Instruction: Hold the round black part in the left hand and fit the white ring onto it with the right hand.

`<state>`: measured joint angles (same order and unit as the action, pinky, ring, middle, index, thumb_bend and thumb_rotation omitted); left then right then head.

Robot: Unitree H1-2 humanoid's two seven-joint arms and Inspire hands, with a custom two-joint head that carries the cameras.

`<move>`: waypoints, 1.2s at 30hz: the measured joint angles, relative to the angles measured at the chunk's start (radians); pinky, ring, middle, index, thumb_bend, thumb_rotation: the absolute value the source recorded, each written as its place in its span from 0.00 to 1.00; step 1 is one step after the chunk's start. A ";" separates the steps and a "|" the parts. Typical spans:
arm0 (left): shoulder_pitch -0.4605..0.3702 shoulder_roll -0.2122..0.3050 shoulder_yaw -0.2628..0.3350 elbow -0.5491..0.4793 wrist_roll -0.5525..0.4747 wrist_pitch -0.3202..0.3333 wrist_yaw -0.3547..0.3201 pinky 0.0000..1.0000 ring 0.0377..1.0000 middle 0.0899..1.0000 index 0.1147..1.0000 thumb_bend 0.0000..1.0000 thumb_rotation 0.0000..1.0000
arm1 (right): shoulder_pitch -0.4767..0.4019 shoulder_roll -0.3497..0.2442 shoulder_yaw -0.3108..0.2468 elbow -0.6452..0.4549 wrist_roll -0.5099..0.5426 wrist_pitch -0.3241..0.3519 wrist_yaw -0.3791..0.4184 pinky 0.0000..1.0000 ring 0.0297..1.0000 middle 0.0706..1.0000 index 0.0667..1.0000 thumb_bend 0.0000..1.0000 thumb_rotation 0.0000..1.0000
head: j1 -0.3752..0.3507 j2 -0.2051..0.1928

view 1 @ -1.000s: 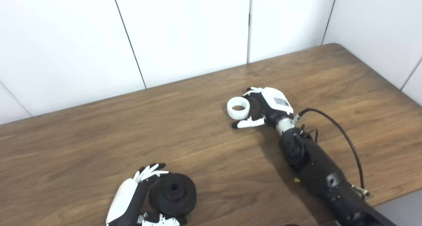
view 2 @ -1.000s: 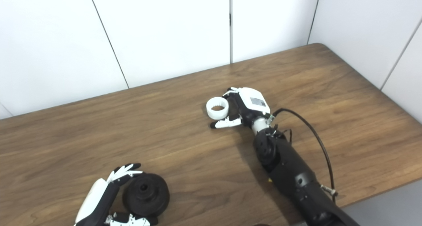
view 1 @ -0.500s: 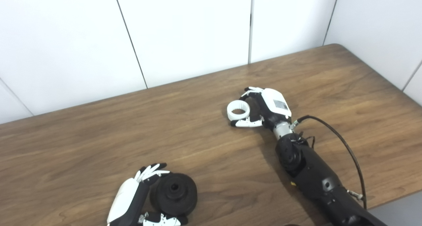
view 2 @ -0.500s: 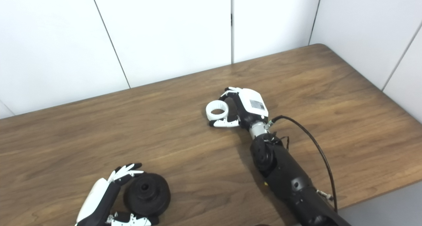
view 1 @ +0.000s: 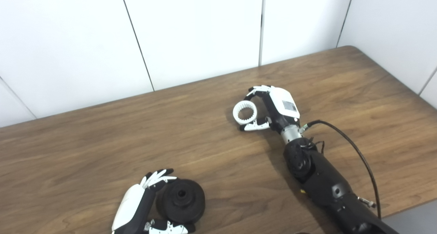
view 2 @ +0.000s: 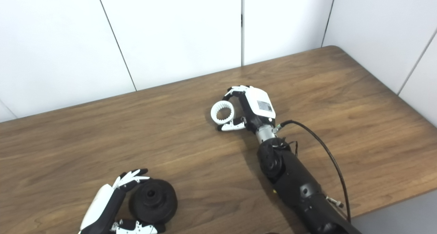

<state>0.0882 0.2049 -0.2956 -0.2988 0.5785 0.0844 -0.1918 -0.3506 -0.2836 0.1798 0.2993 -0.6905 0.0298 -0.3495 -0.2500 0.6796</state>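
The round black part point(view 1: 181, 200) lies on the wooden table point(view 1: 102, 138) at the front left. My left hand point(view 1: 135, 206) cups it from the left, with fingers at its top edge and the thumb under its front edge. The white ring point(view 1: 244, 112), toothed on the inside, is at the table's middle and tilted up on edge. My right hand point(view 1: 278, 107) grips it, fingers curled over its top and the thumb below it. The ring and the black part are far apart.
A black cable point(view 1: 355, 148) loops from my right wrist over the table's right side. White wall panels point(view 1: 198, 32) stand behind the table. The table's right corner point(view 1: 351, 49) and front edge point(view 1: 413, 201) are in view.
My right hand's fingers have closed over the white ring and tipped it up on edge, so its toothed inside now shows. The left hand and black part have not moved. The camera shifted slightly.
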 measured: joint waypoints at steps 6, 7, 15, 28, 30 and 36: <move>-0.001 0.000 0.000 0.000 0.000 0.000 -0.003 1.00 0.96 0.90 0.52 0.87 0.20 | 0.012 -0.001 -0.003 -0.023 -0.006 -0.003 -0.016 0.89 0.83 0.76 0.45 0.51 0.14 | 0.009 0.008; -0.001 0.000 0.000 0.000 0.000 0.001 -0.003 1.00 0.96 0.90 0.52 0.87 0.20 | 0.018 -0.002 -0.004 -0.033 -0.006 -0.003 -0.017 0.90 0.83 0.76 0.45 0.51 0.14 | 0.017 0.011; -0.001 0.000 -0.002 -0.002 0.014 0.006 -0.004 1.00 0.96 0.90 0.53 0.86 0.22 | 0.081 -0.001 -0.020 -0.183 -0.006 -0.005 -0.014 0.87 0.83 0.76 0.45 0.51 0.14 | 0.098 0.029; -0.003 -0.032 -0.014 -0.001 0.055 0.025 -0.001 1.00 0.97 0.90 0.53 0.87 0.23 | 0.096 0.003 -0.030 -0.422 0.009 -0.018 0.039 0.75 0.83 0.75 0.45 0.51 0.15 | 0.209 0.052; -0.004 -0.038 -0.016 0.000 0.061 0.027 0.001 1.00 0.96 0.90 0.53 0.87 0.24 | 0.096 0.009 -0.030 -0.458 0.010 -0.021 0.054 0.74 0.83 0.74 0.45 0.51 0.15 | 0.219 0.055; -0.005 -0.057 -0.018 0.002 0.081 0.034 0.002 1.00 0.96 0.90 0.52 0.88 0.23 | 0.106 0.027 -0.030 -0.550 0.018 -0.036 0.105 0.76 0.84 0.73 0.45 0.51 0.15 | 0.248 0.064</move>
<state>0.0833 0.1480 -0.3141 -0.2965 0.6598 0.1188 -0.1896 -0.2443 -0.2570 0.1494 -0.2509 -0.6722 -0.0058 -0.2449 -0.0016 0.7440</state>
